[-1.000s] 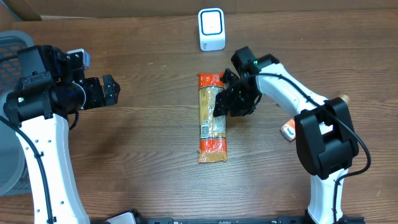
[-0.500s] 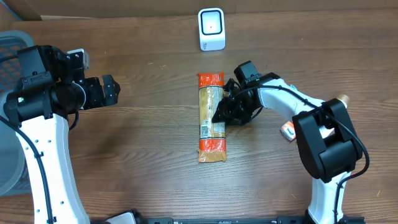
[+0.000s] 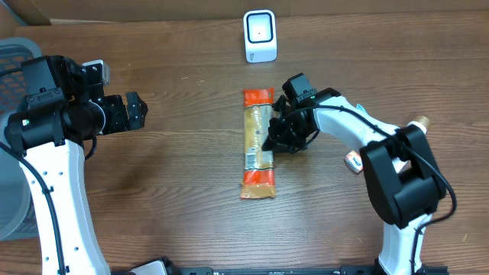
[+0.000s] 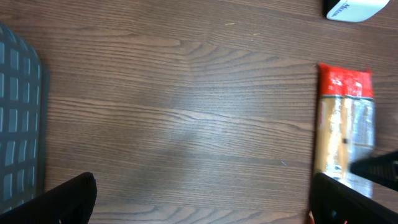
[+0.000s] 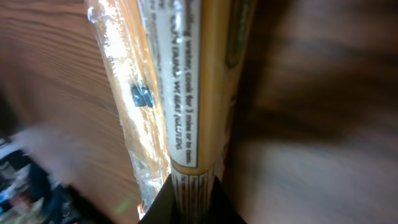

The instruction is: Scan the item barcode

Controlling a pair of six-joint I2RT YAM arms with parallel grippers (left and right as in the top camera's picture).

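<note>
The item is a long clear packet of spaghetti [image 3: 254, 126] with orange-red ends, lying lengthwise mid-table; the overhead view shows a barcode just below the packet's middle. My right gripper [image 3: 269, 143] is shut on the packet's right edge about halfway along. In the right wrist view the packet's [image 5: 186, 93] printed label strip runs down between the dark fingertips [image 5: 158, 208] of the right gripper [image 5: 193, 199]. The white scanner [image 3: 260, 35] stands upright at the back, beyond the packet's far end. My left gripper [image 3: 137, 111] hangs open far to the left, with only bare wood between its fingers [image 4: 68, 199].
A grey mesh basket [image 3: 15, 53] sits at the table's left edge, also visible as the basket [image 4: 18, 124] in the left wrist view. A small orange and white object [image 3: 354, 160] lies in the bend of the right arm. The left wrist view catches the packet [image 4: 345, 130] and the scanner's base [image 4: 351, 9].
My right gripper has dropped onto the packet's right edge and shut on it. The packet's near end has shifted slightly left. The left arm has not moved.
</note>
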